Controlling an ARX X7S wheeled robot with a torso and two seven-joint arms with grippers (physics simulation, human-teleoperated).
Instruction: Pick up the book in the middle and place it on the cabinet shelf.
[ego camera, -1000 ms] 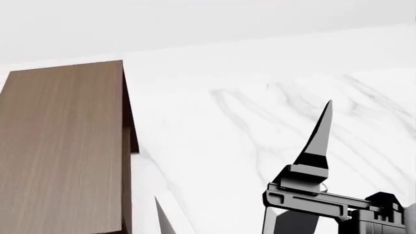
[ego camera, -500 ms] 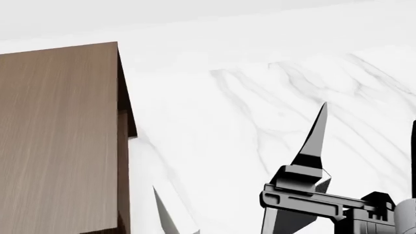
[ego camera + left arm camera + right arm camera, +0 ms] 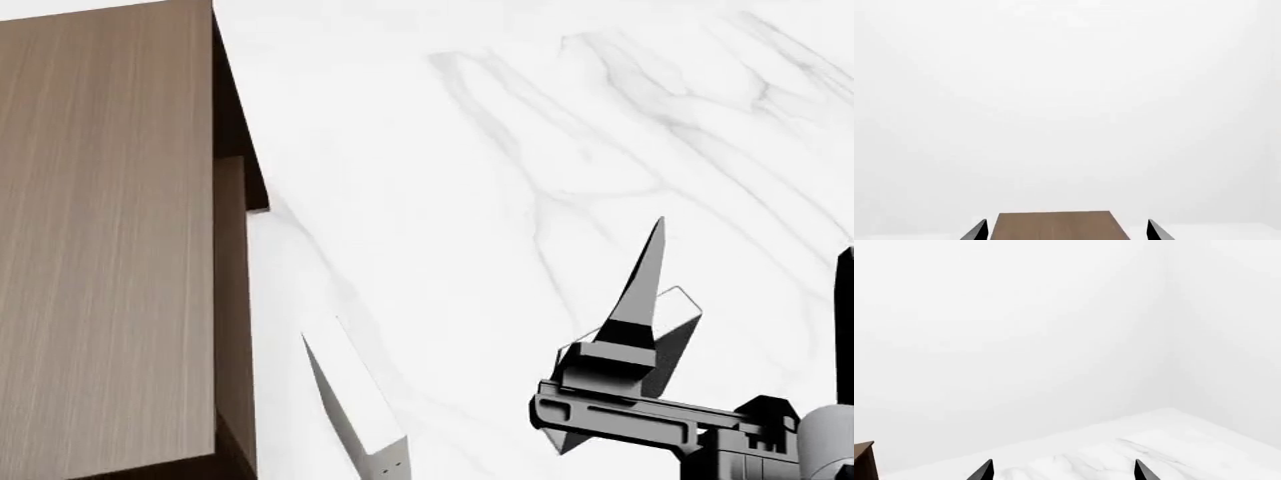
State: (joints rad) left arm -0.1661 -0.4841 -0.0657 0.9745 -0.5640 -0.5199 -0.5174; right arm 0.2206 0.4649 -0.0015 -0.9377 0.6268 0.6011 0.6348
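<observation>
The dark grey book shows in the head view. The cabinet shelf (image 3: 107, 230), dark brown wood with a lighter flat top, fills the left of the head view. Its top also shows in the left wrist view (image 3: 1057, 226), beyond and between the fingertips of my left gripper (image 3: 1064, 231), which is open and empty and faces a white wall. My right gripper (image 3: 751, 242) is open and empty above the marble table at the lower right. In the right wrist view the right gripper (image 3: 1062, 471) spreads wide over the marble, holding nothing.
An off-white book with small dark dots (image 3: 358, 405) stands on the white marble table (image 3: 441, 180) right of the cabinet. A dark grey book (image 3: 681, 318) is partly hidden behind my right gripper's finger. White walls lie behind. The cabinet's corner (image 3: 863, 460) shows in the right wrist view.
The head view has tilted down: cabinet and table slid up in the picture, and the two books came further into view. The right gripper stays open, in about the same place.
</observation>
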